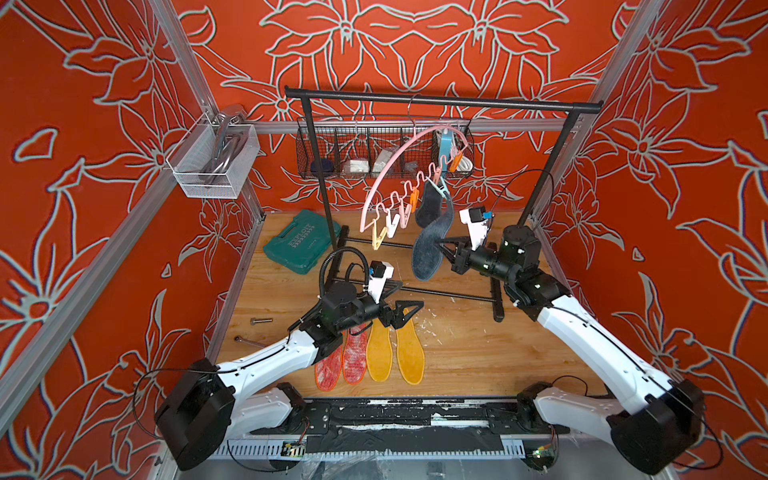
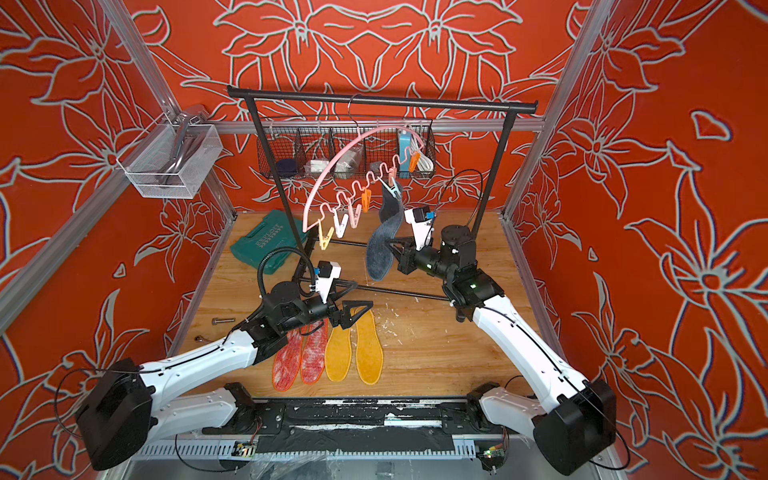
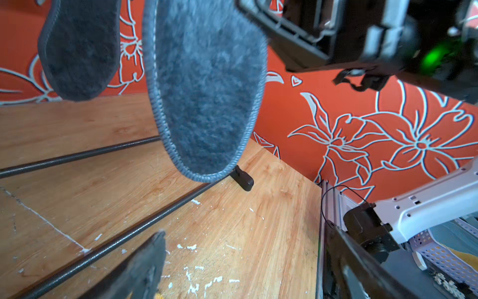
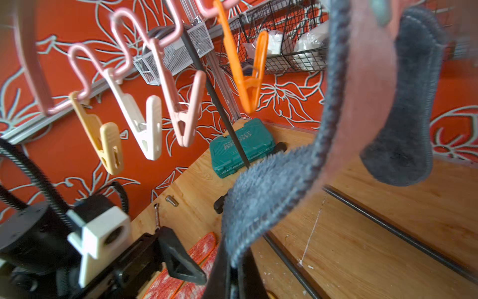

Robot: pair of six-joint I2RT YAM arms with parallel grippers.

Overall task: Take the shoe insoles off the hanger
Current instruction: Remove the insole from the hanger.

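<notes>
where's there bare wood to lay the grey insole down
Bare table lies between the yellow insoles and the right arm, in front of the rack's base bar. The side by the green case, bolt and left gripper is crowded.

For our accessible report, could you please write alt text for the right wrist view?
The right gripper is shut on a bent grey insole, with a second grey insole hanging beside it. Four empty pegs dangle from the pink hanger.

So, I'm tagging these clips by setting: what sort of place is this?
Probably a staged robot test cell, not a home: aluminium frame posts, printed floral wall panels, and a garment rack standing on a wooden tabletop.
</notes>
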